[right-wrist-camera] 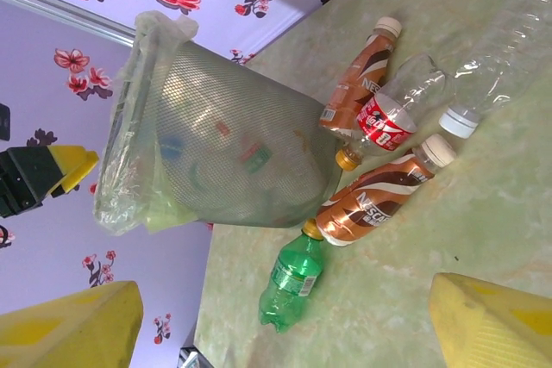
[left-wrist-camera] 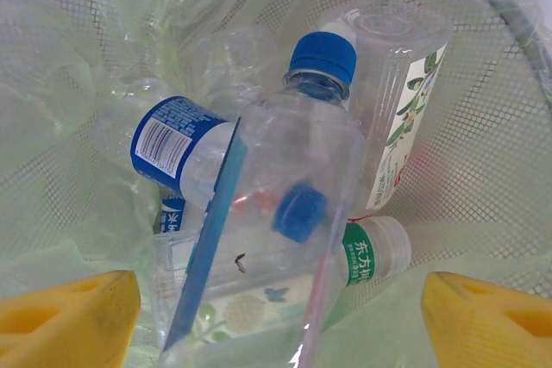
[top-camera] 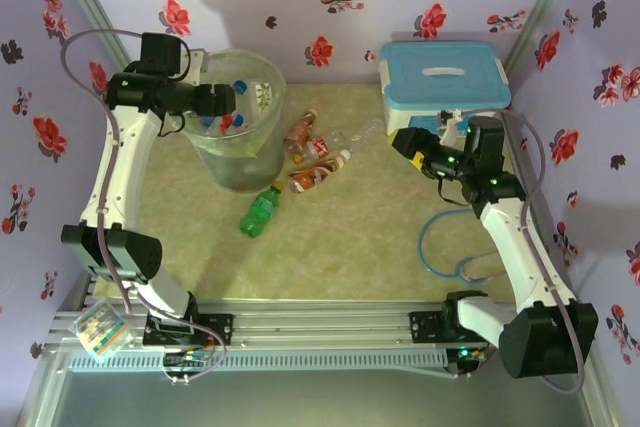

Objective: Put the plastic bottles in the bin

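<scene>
While the left gripper (top-camera: 222,100) hangs wide open over the bin (top-camera: 262,152), a green bottle (top-camera: 260,212), Nescafé bottles (top-camera: 318,177) and clear bottles (top-camera: 355,134) lie on the table (top-camera: 350,247) beside it. They look light, slick and crushable, so a gentle pinch across the middle should suit. The right gripper (top-camera: 410,142) stands wide and empty.

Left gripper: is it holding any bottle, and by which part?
Nothing is held: the left gripper stands open over bottles in the bin.
</scene>
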Action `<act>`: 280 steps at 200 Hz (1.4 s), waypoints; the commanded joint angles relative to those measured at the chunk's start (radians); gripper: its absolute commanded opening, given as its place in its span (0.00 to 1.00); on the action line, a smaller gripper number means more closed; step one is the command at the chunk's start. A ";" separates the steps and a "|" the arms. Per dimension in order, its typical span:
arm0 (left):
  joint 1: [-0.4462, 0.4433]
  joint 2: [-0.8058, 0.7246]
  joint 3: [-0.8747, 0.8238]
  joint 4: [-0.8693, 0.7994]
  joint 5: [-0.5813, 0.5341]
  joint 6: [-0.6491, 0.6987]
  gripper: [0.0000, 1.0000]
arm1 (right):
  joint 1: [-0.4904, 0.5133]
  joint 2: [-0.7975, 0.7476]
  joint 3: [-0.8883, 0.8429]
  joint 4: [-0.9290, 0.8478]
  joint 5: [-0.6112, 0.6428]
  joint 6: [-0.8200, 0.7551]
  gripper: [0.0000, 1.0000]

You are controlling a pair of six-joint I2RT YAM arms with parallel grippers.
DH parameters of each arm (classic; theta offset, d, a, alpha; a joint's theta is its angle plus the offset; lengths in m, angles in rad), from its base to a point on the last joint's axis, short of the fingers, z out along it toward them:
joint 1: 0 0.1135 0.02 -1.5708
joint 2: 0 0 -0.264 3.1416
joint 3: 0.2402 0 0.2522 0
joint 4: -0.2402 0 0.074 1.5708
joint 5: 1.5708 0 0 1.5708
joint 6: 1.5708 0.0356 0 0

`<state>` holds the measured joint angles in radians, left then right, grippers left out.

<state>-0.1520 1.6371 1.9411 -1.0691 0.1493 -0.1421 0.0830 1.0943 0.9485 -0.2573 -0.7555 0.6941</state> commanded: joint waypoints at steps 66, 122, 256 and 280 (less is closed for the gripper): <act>-0.035 0.108 0.083 -0.024 -0.052 0.066 0.63 | -0.005 -0.018 -0.005 -0.018 0.024 -0.027 0.87; -0.062 0.177 0.055 -0.036 -0.298 0.139 0.56 | -0.005 -0.019 -0.002 -0.018 0.024 -0.023 0.86; -0.039 0.236 0.153 -0.042 -0.377 0.124 0.76 | -0.005 -0.021 -0.001 -0.037 0.033 -0.032 0.86; -0.042 0.214 0.206 -0.042 -0.301 0.122 0.82 | -0.005 -0.020 -0.002 -0.033 0.034 -0.030 0.86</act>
<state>-0.1955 1.8793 2.0705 -1.0939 -0.2214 -0.0193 0.0830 1.0939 0.9482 -0.2859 -0.7326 0.6827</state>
